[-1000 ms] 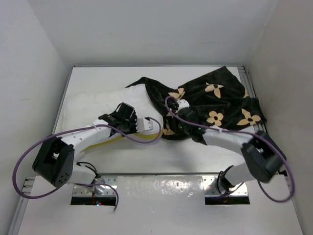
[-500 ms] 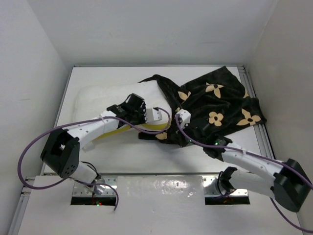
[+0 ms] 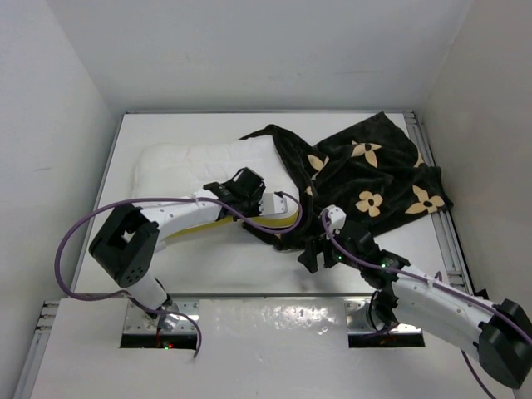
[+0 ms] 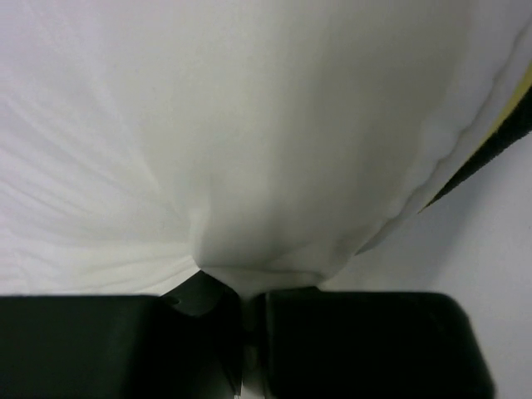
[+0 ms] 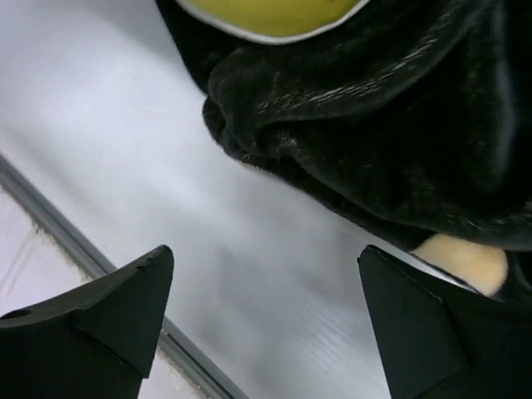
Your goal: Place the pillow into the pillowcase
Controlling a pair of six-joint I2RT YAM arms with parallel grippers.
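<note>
On my left, the puffy white pillow (image 3: 195,158) lies toward 10 o'clock on the table (image 3: 249,266). A smooth yellow band runs along its near edge, and its right end is tucked into the case's mouth, as far as I can judge. My left gripper (image 4: 243,287) is pinched tight on a gather of its white cloth. The black, velvety pillowcase (image 3: 374,170), tan-flowered and crumpled, spreads toward 2 o'clock. My right gripper (image 5: 266,324) hangs spread wide and empty, with a plush fold at its 12 o'clock.

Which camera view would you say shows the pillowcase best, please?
The top external view: nearly the whole pillowcase lies spread there, print visible. The right wrist view shows only a bunched black edge; the left wrist view is filled almost entirely by the white pillow.
</note>
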